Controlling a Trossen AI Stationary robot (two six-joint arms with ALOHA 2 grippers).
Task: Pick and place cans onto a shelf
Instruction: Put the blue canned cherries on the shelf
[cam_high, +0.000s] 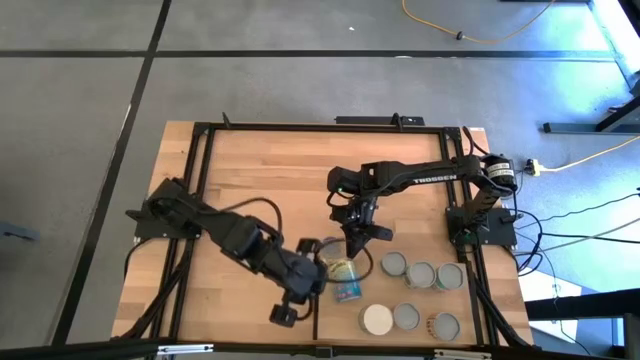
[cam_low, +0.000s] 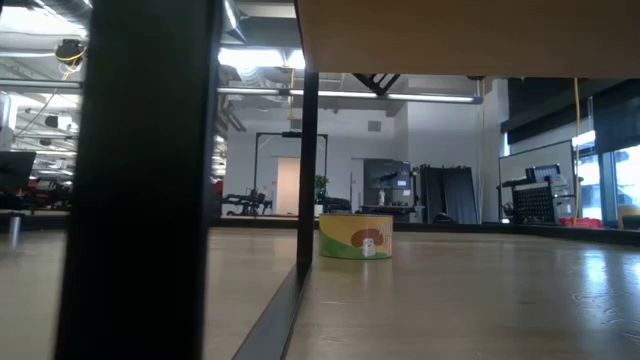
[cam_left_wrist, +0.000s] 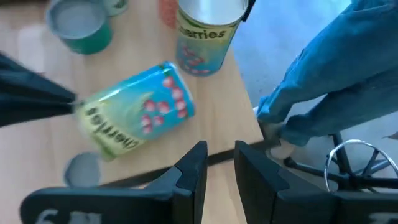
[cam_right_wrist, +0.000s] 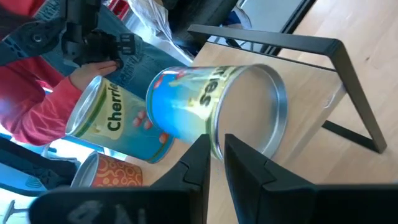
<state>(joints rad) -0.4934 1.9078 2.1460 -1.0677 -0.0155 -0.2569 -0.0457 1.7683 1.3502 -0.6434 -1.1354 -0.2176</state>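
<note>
yellow cable (cam_high: 480, 35), person's red sleeve (cam_right_wrist: 37, 99)

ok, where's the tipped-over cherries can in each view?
High: tipped can, lower centre.
Low: not visible.
Left wrist: centre-left.
Right wrist: centre.
Shared landmark: upright cherries can right beside it, also in both wrist views.

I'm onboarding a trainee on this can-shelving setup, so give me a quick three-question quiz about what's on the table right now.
1. True or false: the blue-labelled cylindrical cherries tin lies on its side.
2. How many round-topped upright tins form the cluster at the right arm's side of the striped plank tabletop?
3. In the low view, the green-yellow labelled tin is: A) upright on the tabletop, B) tipped over, C) held in a gripper.

Key: 1 true; 2 six; 3 A.
</note>
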